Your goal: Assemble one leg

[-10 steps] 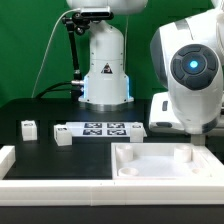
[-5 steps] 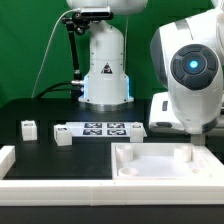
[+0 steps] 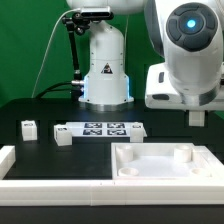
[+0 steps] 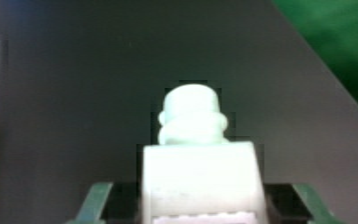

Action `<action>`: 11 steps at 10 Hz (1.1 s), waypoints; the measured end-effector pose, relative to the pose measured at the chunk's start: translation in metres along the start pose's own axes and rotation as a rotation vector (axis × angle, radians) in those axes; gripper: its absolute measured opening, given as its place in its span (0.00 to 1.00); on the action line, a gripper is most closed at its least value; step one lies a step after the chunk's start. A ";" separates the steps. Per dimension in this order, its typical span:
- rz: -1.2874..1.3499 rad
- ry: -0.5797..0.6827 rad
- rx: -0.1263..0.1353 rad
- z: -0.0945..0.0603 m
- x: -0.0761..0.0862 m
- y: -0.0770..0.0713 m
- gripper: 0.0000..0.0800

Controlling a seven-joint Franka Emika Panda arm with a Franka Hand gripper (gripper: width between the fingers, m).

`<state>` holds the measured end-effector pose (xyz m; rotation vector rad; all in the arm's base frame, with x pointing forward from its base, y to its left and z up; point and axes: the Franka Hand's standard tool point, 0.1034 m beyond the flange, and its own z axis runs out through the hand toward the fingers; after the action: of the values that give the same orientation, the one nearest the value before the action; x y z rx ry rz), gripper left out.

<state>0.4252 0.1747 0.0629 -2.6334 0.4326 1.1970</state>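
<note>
White leg [image 4: 197, 168], black table [image 3: 40, 152], green backdrop [image 3: 28, 50].

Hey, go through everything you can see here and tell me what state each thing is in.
Gripper: shut on the leg, above the table.
Leg: clamped between the fingers, off the table.
Tray-shaped piece: lying flat, open side up, not held.
Marker board: lying flat on the table.
Small post beside the marker board: standing, loose.
Small post at the exterior view's left: standing, loose.

The pincer [image 4: 197, 205] grips the white leg [image 4: 195, 140] between its two grey fingers [image 4: 99, 203]. The leg's rounded, ridged tip points away from the camera. Behind it lies the dark, blurred tabletop [image 4: 105, 70].
</note>
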 end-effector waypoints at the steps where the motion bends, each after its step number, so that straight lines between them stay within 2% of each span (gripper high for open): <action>1: -0.001 0.001 -0.003 0.002 -0.002 0.001 0.36; 2: -0.004 0.091 0.014 -0.003 0.008 -0.005 0.36; 3: -0.029 0.240 0.030 -0.008 0.012 -0.008 0.36; 4: -0.082 0.352 0.034 -0.012 0.016 0.001 0.36; 6: -0.133 0.565 0.000 -0.037 0.015 0.007 0.36; 8: -0.204 0.818 -0.015 -0.056 0.009 0.004 0.36; 9: -0.250 0.930 -0.018 -0.067 0.005 -0.006 0.36; 10: -0.295 1.056 0.016 -0.071 0.002 -0.020 0.36; 11: -0.316 1.157 0.071 -0.062 -0.004 -0.024 0.36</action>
<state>0.4743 0.1784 0.1076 -2.8924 0.1799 -0.5101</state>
